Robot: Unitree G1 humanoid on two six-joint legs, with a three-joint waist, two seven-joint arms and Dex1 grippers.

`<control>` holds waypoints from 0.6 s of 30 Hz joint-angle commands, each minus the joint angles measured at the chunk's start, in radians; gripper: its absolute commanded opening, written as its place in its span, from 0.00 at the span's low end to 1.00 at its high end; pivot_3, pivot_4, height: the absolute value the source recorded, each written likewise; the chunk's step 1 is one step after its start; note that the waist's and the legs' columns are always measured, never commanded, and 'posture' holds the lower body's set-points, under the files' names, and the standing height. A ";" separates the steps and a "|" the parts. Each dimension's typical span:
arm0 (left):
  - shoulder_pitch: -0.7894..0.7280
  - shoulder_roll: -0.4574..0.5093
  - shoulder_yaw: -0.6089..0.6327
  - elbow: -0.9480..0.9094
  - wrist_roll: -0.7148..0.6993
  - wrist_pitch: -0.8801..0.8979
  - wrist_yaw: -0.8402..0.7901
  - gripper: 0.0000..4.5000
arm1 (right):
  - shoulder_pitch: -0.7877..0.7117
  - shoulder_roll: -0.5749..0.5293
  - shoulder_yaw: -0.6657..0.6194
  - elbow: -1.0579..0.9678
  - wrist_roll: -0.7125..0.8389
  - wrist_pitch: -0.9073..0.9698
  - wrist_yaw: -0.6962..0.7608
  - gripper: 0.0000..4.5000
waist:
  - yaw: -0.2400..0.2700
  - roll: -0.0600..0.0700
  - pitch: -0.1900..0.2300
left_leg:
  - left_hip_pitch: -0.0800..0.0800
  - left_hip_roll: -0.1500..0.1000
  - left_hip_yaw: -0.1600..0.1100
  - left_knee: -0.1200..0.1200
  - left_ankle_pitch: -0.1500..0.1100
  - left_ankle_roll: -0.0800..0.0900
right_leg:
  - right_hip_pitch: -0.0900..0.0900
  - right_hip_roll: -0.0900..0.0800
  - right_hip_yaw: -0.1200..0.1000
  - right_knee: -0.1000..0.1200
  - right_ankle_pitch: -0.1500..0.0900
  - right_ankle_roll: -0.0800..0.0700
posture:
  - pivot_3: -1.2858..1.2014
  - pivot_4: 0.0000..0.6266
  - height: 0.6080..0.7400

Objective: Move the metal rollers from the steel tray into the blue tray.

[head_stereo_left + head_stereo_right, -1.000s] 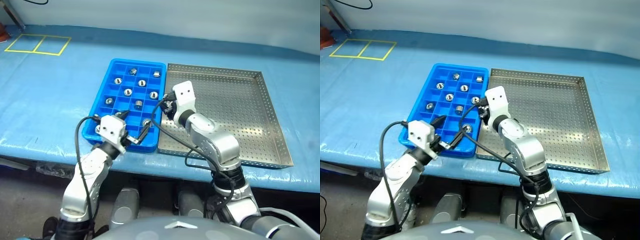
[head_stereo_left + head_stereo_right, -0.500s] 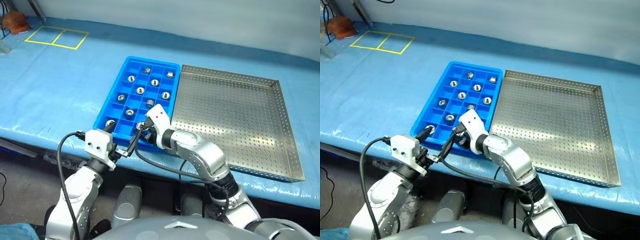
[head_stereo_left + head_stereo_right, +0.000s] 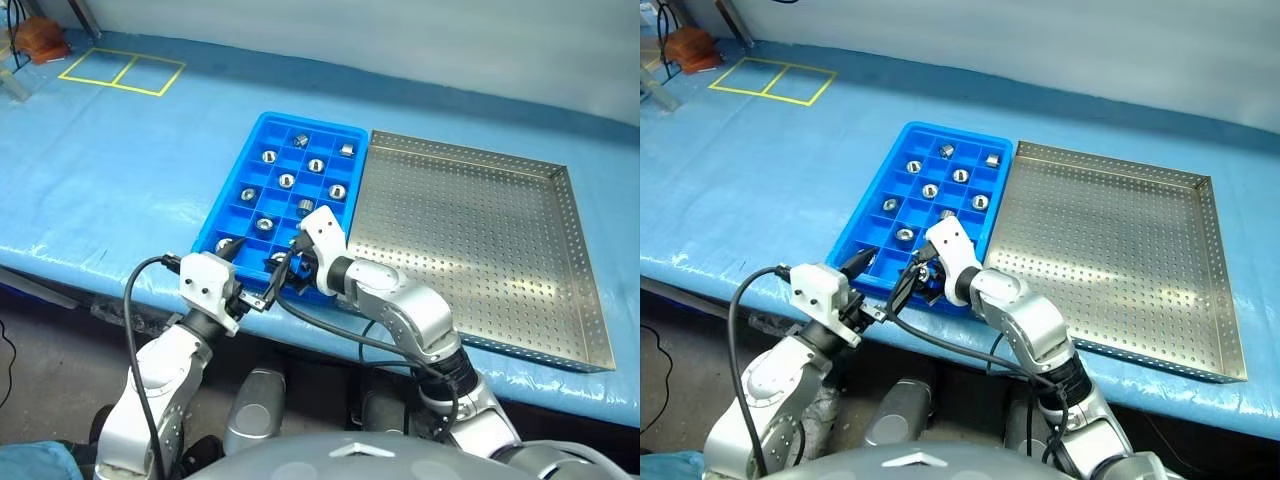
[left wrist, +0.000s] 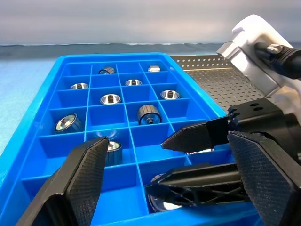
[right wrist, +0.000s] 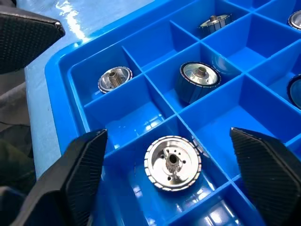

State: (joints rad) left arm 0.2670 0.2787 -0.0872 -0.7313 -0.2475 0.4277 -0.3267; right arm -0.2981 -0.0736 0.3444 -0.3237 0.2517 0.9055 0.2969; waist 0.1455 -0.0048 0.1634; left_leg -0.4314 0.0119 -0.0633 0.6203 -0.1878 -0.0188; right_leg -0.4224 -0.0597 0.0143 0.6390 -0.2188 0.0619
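The blue tray (image 3: 228, 188) holds several metal rollers (image 3: 287, 181), one to a compartment. Beside it on the right lies the steel tray (image 3: 470, 220), its perforated floor bare. My right gripper (image 5: 167, 133) hangs open over the blue tray's near edge. A roller (image 5: 172, 162) lies loose in the compartment between its fingers (image 5: 84, 179), touching neither. My left gripper (image 3: 250, 270) stands open at the same near edge, close beside the right gripper (image 4: 155, 165), with nothing in it.
Both trays rest on a table under a blue cover, near its front edge (image 3: 110, 285). Yellow tape squares (image 3: 120, 72) mark the far left. Black cables (image 3: 320, 335) loop from both wrists below the table edge.
My right gripper drew back from the blue tray's right column to its near edge and opened, leaving a roller in a compartment. The left gripper stays put. The camera has shifted.
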 commanded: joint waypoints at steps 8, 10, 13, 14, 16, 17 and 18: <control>-0.226 -0.024 -0.045 0.180 0.054 0.002 0.018 1.00 | 0.119 -0.088 -0.252 -0.254 -0.022 -0.154 -0.076 0.96 | -0.049 0.000 0.000 | -0.002 0.000 0.000 0.001 0.000 0.000 | 0.003 0.000 0.000 0.001 0.000 0.000 | 0.56 0.24 1.00; -0.270 -0.021 -0.052 0.224 0.071 0.016 0.019 1.00 | 0.168 -0.122 -0.278 -0.295 -0.030 -0.168 -0.080 0.96 | -0.069 0.000 0.000 | -0.001 0.000 0.000 0.000 0.000 0.000 | 0.006 0.000 0.000 0.000 0.000 0.000 | 0.55 0.24 1.00; -0.328 -0.019 -0.048 0.280 0.063 0.010 -0.002 1.00 | 0.267 -0.167 -0.305 -0.340 -0.060 -0.200 -0.093 0.96 | -0.107 0.000 0.000 | 0.000 0.000 0.000 0.000 0.000 0.000 | 0.007 0.000 0.001 -0.001 0.000 0.001 | 0.52 0.24 1.00; -0.343 -0.016 -0.046 0.294 0.062 0.004 -0.011 1.00 | 0.303 -0.184 -0.301 -0.348 -0.086 -0.221 -0.103 0.96 | -0.119 0.000 0.000 | 0.000 0.000 0.000 0.000 0.000 0.000 | 0.007 0.000 0.001 -0.001 0.000 0.001 | 0.52 0.24 1.00; -0.371 -0.014 -0.046 0.316 0.060 -0.003 -0.030 1.00 | 0.365 -0.212 -0.291 -0.359 -0.128 -0.267 -0.112 0.96 | -0.135 0.000 0.000 | 0.001 0.000 0.000 0.001 0.000 0.000 | 0.007 0.000 0.001 0.000 0.000 0.001 | 0.51 0.24 1.00; -0.380 -0.013 -0.045 0.324 0.057 -0.003 -0.039 1.00 | 0.391 -0.213 -0.290 -0.365 -0.132 -0.278 -0.114 0.96 | -0.145 0.000 0.000 | 0.001 0.000 0.000 0.001 0.000 0.000 | 0.007 0.000 0.001 0.000 0.000 0.001 | 0.51 0.24 1.00; -0.388 -0.010 -0.046 0.330 0.057 -0.004 -0.048 1.00 | 0.412 -0.209 -0.291 -0.372 -0.132 -0.285 -0.118 0.96 | -0.155 0.000 0.000 | 0.002 0.000 0.001 0.001 0.000 0.000 | 0.007 0.000 0.001 0.001 0.000 0.001 | 0.50 0.24 1.00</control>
State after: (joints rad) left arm -0.1067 0.2649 -0.1305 -0.3979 -0.1794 0.4445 -0.3572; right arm 0.1068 -0.2874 0.0523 -0.6380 0.1268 0.6610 0.1865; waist -0.0091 -0.0049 0.1636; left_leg -0.4292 0.0120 -0.0628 0.6221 -0.1879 -0.0186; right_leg -0.4146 -0.0595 0.0153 0.6404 -0.2189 0.0628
